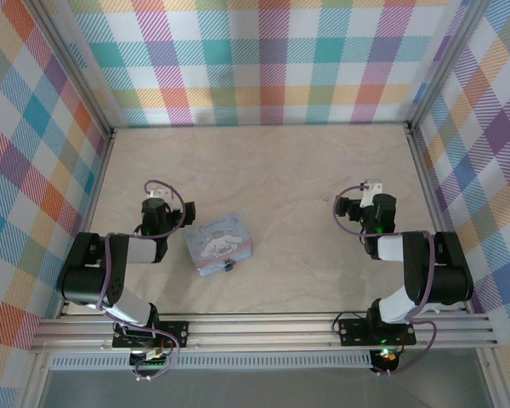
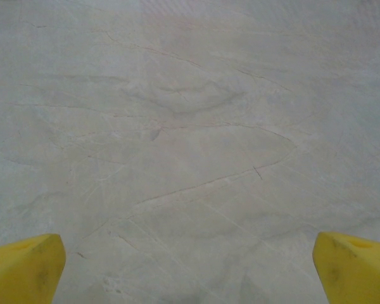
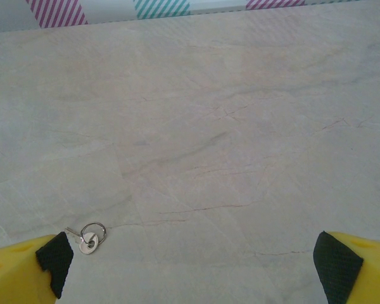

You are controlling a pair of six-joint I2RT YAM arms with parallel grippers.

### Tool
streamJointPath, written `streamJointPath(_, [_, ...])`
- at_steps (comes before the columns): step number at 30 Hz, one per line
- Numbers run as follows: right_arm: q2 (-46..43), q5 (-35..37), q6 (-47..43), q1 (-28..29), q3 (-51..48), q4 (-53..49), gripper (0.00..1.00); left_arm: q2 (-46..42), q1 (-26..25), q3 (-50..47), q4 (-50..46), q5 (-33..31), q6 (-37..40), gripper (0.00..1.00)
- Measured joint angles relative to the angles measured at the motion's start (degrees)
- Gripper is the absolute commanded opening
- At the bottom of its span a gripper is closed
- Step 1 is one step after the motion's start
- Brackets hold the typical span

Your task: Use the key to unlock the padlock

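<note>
Metal and likely slippery, the key [image 3: 88, 243] lies flat on the table [image 3: 240, 126] at nine o'clock of the released right pincer [image 3: 190, 269]; grip its ringed head. The padlock [image 1: 228, 266] sits at six o'clock of the tin [image 1: 217, 238]. The left pincer [image 2: 190, 266] is released.

From above, the padlock [image 1: 228, 266] is a dark speck at the tin's [image 1: 219, 242] near edge, its shackle too small to tell. The key [image 3: 88, 243] is tiny, perhaps silvery. The bottom edge crops the left fingers [image 2: 25, 269] and right fingers [image 3: 367, 266].
</note>
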Motion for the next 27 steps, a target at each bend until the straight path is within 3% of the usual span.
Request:
streamJointPath(7, [-11.4,0.7,0.5,0.0,2.1,-11.7,1.00,-16.1,0.0,0.5,-6.9,-2.2,-1.4,1.00])
streamJointPath(12, [-17.7,1.2,2.7,0.0,8.2,-27.4,1.00,-26.7,0.0,3.7,-16.9,-3.6,-4.9,1.00])
streamJointPath(17, [-19.6,-0.2,5.7,0.0,17.2,-46.5,1.00,-35.5,0.1,9.2,-31.3,-4.4,-13.2,1.00])
streamJointPath(22, [-19.7,-2.7,8.3,0.0,23.8,-61.4,1.00,-41.2,0.3,12.6,-42.2,-0.1,-20.6,1.00])
streamJointPath(27, [-19.7,-5.4,10.5,0.0,27.4,-71.5,0.99,-41.1,0.3,15.4,-49.3,7.6,-25.2,1.00])
